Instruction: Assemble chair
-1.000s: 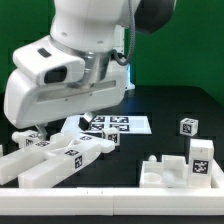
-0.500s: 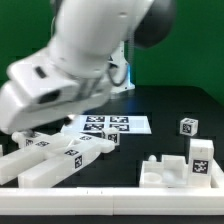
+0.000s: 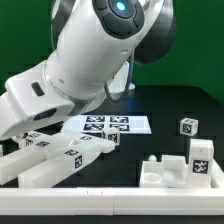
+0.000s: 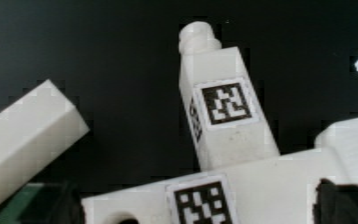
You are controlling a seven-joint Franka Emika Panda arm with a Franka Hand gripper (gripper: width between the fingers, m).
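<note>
White matte chair parts [image 3: 30, 175] lay in two groups on the black tabletop [image 3: 160, 105]. In the exterior view, the long bars [image 3: 55, 163] sat bunched at that view's left, side by side, some showing square tags. The glossy robot arm [image 3: 105, 45] leaned over them and filled most of the upper frame. At that view's right stood a blocky tagged piece [image 3: 200, 157], with a low panel piece [image 3: 160, 175] just beside it. A small tagged cube [image 3: 186, 126] stood alone, a little behind them. Between the two groups and farther back, the marker board [image 3: 108, 125] lay flat.

I saw the hand [image 3: 18, 118] low over the bars at that view's left, with its fingertips out of sight there. It was spread wide, and I could see nothing pinched in it.

My wrist view looked down on a tagged bar [image 4: 224, 110] ending in a rounded peg [image 4: 194, 35]. A plain bar [image 4: 25, 135] lay at an angle near it without touching. Another tagged piece [image 4: 202, 200] met the tagged bar's other end; I could not tell whether they were joined or only overlapping.
</note>
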